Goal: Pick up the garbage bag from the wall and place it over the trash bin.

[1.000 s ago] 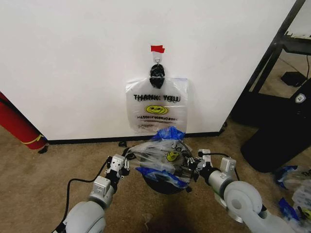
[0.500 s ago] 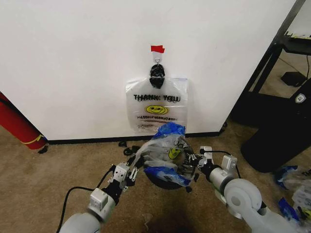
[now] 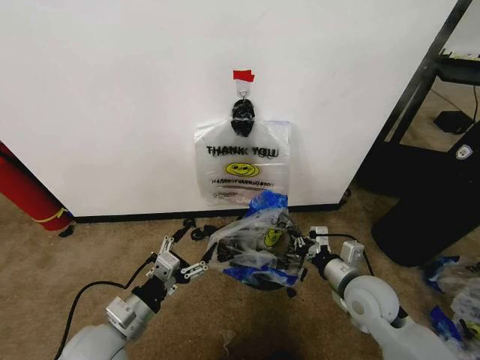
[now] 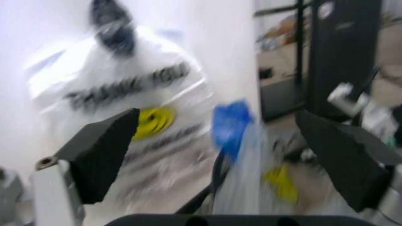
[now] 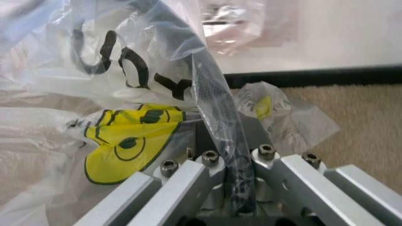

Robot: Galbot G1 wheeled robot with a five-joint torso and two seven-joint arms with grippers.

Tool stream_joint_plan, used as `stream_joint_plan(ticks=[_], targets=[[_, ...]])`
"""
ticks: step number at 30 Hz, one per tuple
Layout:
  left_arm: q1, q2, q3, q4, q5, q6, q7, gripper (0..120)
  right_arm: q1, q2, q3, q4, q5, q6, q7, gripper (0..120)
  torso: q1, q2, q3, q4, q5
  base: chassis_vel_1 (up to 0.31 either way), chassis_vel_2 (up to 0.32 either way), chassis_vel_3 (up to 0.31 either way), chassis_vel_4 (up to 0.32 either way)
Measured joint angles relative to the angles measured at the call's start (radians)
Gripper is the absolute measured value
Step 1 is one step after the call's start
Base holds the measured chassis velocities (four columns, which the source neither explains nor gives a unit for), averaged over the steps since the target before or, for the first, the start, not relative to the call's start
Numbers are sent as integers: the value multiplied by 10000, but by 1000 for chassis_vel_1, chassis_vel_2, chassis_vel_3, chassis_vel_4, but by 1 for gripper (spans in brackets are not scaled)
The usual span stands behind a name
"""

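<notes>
The bag [image 3: 259, 240] lies crumpled over the bin [image 3: 259, 279], below the wall [image 3: 112, 90]; the right gripper [image 3: 298, 251] clamps its right edge; the left gripper [image 3: 182, 259], jaws spread and empty, sits just left of it.

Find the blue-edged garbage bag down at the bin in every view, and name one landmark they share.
Head view: the garbage bag lies crumpled over the trash bin, below the hanging bag.
Left wrist view: garbage bag beside the hanging bag, blue patch showing.
Right wrist view: garbage bag close up, its yellow smiley creased.
Shared landmark: the white wall behind it.
</notes>
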Motion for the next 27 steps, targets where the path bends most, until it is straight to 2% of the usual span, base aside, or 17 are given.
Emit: stream_joint_plan(ticks=[2,8,16,22,27], targets=[[-277,2,150,139,-96,-10,117,99,5,-34,-77,-44,-196,96,-110,0,0,0,0,1,0,0,0,0,0],[-1903,-11,1112,1300,-447,174,626,100,363,-273,-489,-374,-1064,562,-842,0,2,0,1,5,1,0,0,0,0],[-2910,20,2414,1737,-754,716,684,100,675,-463,-580,-635,-1367,730,-1199,0,2,0,2,5,0,0,0,0,0],[-3987,-209,3458,2087,-671,996,264,100,699,-330,-664,-724,-1576,730,-1235,0,1,0,1,4,1,0,0,0,0],[-4497,-277,3713,2306,-514,1254,-156,98,648,-239,-701,-698,-1727,729,-1239,0,2,0,1,2,2,0,0,0,0]])
